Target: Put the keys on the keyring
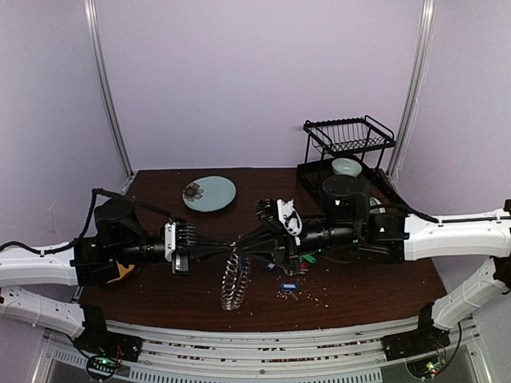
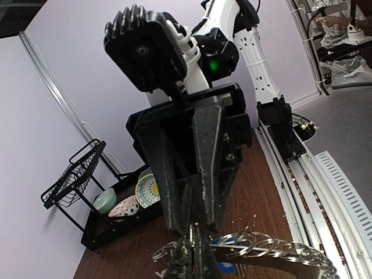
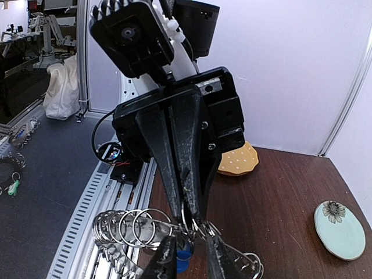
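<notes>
Closest to me, low in the middle of the top view, the keyring point(image 1: 234, 283) hangs down like a springy coil of loops over the brown table point(image 1: 375, 287). I cannot tell if its bottom touches the wood.

My left gripper point(image 3: 189, 216) is squeezed all the way shut on the thin wire of the keyring. In the middle of the right wrist view, its two black fingers come to a point right on the wire. My right gripper point(image 2: 196, 226) faces it, tip to tip. Its fingers are a little way apart, not wide, and the wire runs through the gap. A blue piece point(image 3: 183, 256) sits in that gap at the bottom of the right wrist view. I cannot tell if my right fingers touch it.

A bit to the right on the table lies a blue-tag key point(image 1: 290, 286), and above it in the picture a green-tag key point(image 1: 310, 258). They are not on the ring.

I think I am in the middle of slipping a key onto the ring. Next, I think my right gripper must slide the key along the wire while my left one holds tight. Then it can fetch a key from the table.

Far back, a pale blue plate point(image 1: 209, 193) sits up and left of the middle. A black dish rack point(image 1: 349, 136) stands at the upper right.
</notes>
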